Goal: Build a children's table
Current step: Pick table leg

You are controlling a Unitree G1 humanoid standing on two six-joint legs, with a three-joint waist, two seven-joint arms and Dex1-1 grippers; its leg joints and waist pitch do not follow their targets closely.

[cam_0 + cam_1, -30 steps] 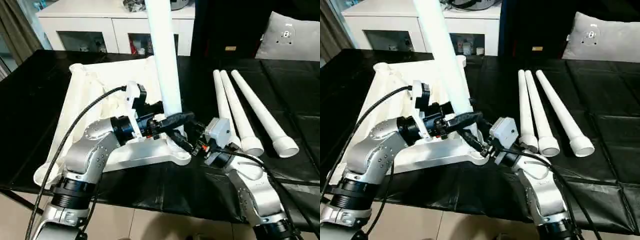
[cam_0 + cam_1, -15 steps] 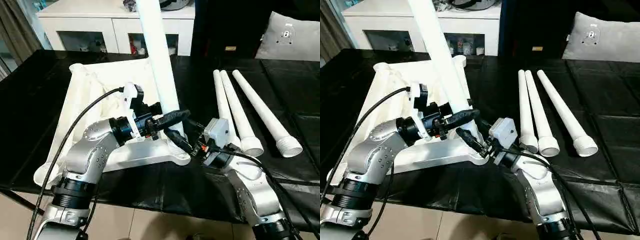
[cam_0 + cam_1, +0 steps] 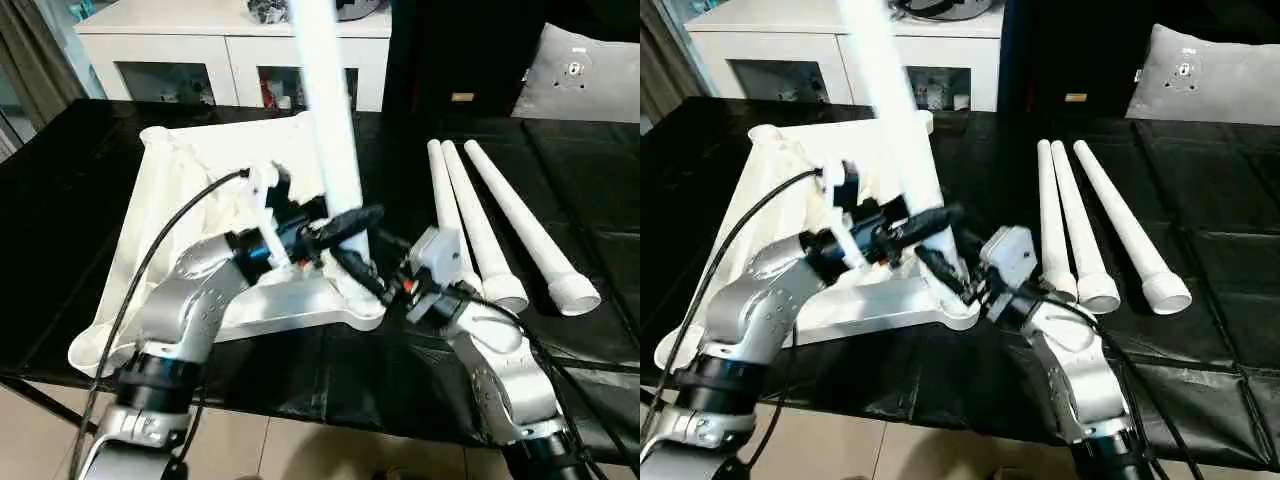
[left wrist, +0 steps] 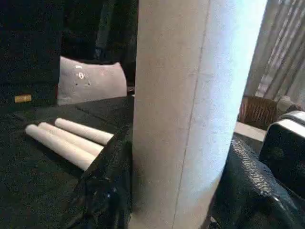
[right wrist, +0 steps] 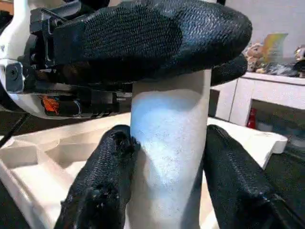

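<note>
- Left eye view: left claw [image 3: 345, 222] clamps the upright leg [image 3: 325, 120] above the upturned tabletop [image 3: 180, 190].
- Right claw [image 3: 362, 278] clamps it lower.
- Three spare legs [image 3: 480, 235] lie on the black-covered table.

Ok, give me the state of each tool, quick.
Left tool: closed on the upright leg.
Right tool: closed on the same leg, lower down, near the tabletop.

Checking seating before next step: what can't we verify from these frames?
- Upright white tapered plastic leg: foot in the white ribbed tabletop's corner socket hidden in the eye views by both pincers; top cut off by the frame edge.
- Left wrist view: leg blocks the socket.
</note>
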